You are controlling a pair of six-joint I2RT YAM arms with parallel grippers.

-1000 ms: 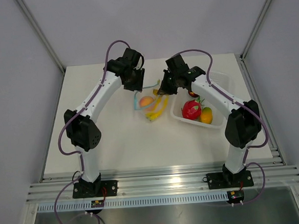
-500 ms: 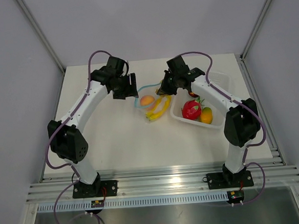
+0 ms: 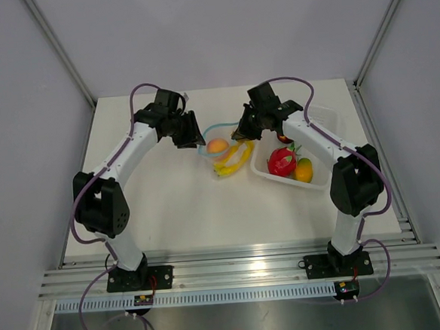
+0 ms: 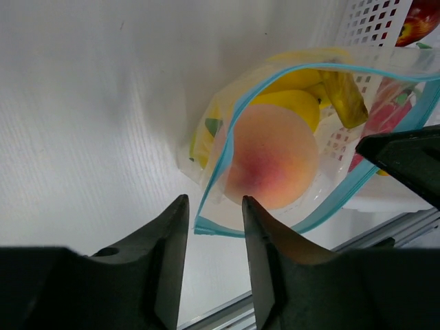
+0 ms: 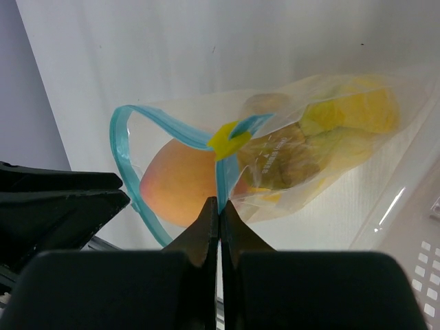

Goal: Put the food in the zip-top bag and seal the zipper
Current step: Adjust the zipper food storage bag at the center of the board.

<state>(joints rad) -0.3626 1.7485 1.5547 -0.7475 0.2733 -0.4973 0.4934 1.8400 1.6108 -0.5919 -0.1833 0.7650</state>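
Observation:
The clear zip-top bag (image 3: 220,148) lies at mid-table with its mouth open. The orange-pink peach (image 3: 216,145) and the yellow banana bunch (image 3: 235,158) are inside it. I cannot pick out the lemon. My right gripper (image 5: 218,203) is shut on the light-blue zipper (image 5: 124,148) at the bag's right end, beside the peach (image 5: 180,182) and the banana (image 5: 347,113). My left gripper (image 4: 214,203) is open. The zipper's left corner (image 4: 206,225) lies between its fingertips, just short of the peach (image 4: 272,165). In the top view the left gripper (image 3: 196,137) and the right gripper (image 3: 241,130) face each other across the bag.
A white perforated tray (image 3: 278,180) stands right of the bag. It holds a red fruit (image 3: 281,162) and an orange one (image 3: 303,172). Its wall shows in the left wrist view (image 4: 368,24). The enclosure walls rise on both sides and at the back.
My left gripper turned and came down a little with open jaws by the bag's left corner. My right gripper kept its hold on the zipper.

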